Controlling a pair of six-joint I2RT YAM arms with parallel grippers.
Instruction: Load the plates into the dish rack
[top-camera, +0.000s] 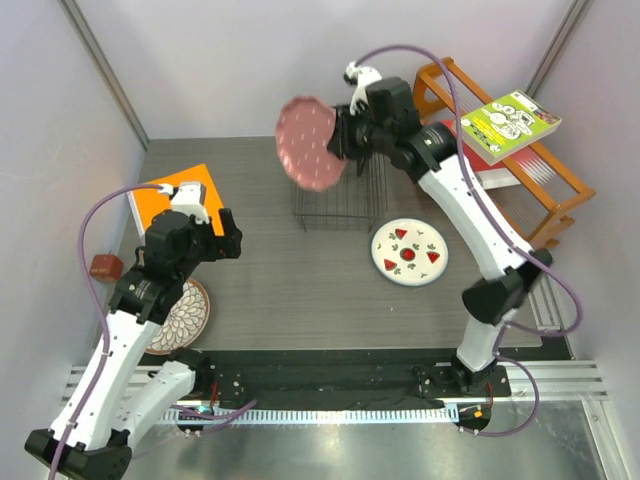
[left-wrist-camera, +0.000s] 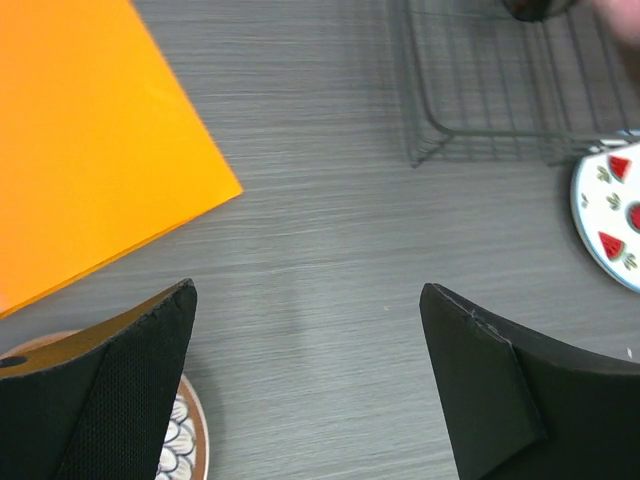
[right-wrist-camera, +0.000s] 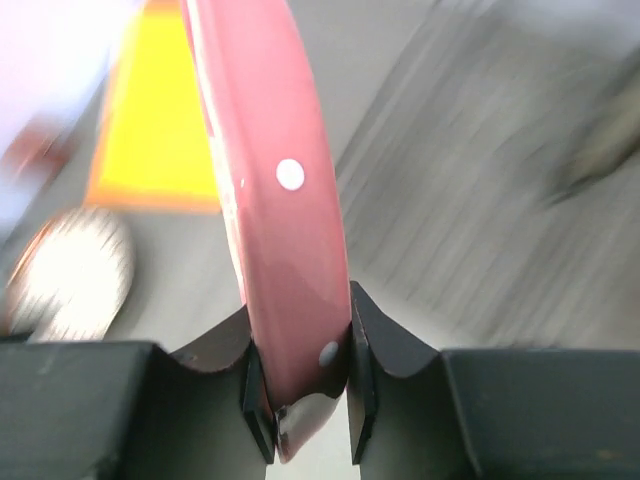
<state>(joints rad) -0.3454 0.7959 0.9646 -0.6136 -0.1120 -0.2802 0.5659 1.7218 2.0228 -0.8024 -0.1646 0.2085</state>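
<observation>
The right gripper (right-wrist-camera: 300, 340) pinches the rim of the pink dotted plate (top-camera: 308, 142), holding it on edge in the air by the far left corner of the dish rack (top-camera: 340, 200). The rack stands mid-bench (top-camera: 300, 290) toward the far edge. The fruit plate (top-camera: 408, 252) lies flat just off the rack's near right corner. The left gripper (left-wrist-camera: 308, 292) is spread wide and empty, hanging beside the orange sheet (left-wrist-camera: 80, 140). The brown-rimmed plate (top-camera: 185, 315) lies toward the near left corner.
</observation>
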